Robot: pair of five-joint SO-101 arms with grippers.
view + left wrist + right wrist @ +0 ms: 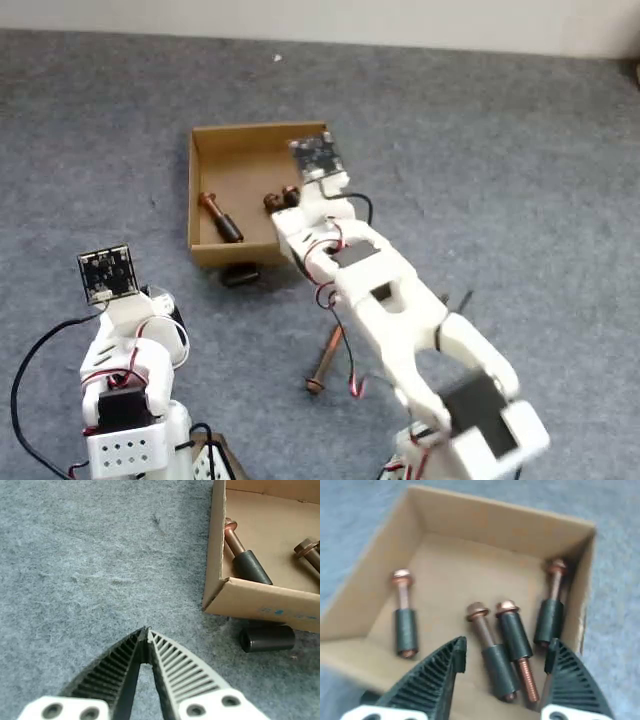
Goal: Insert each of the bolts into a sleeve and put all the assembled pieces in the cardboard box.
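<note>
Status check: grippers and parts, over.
Right gripper open over box. Left gripper shut, near box. Four assembled pieces inside; one sleeve, one bolt loose outside.

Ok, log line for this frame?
right fingers open over cardboard box | four assembled pieces inside | left fingers shut over carpet | loose sleeve by box | loose bolt on carpet

4 bolts (512, 630) in box (505, 527), sleeve (266, 637) outside

On my high feed the right arm (400, 300) hides a corner of the cardboard box (195, 190) plus one end of the loose bolt (323, 362); the left wrist feed crops the box too.
</note>
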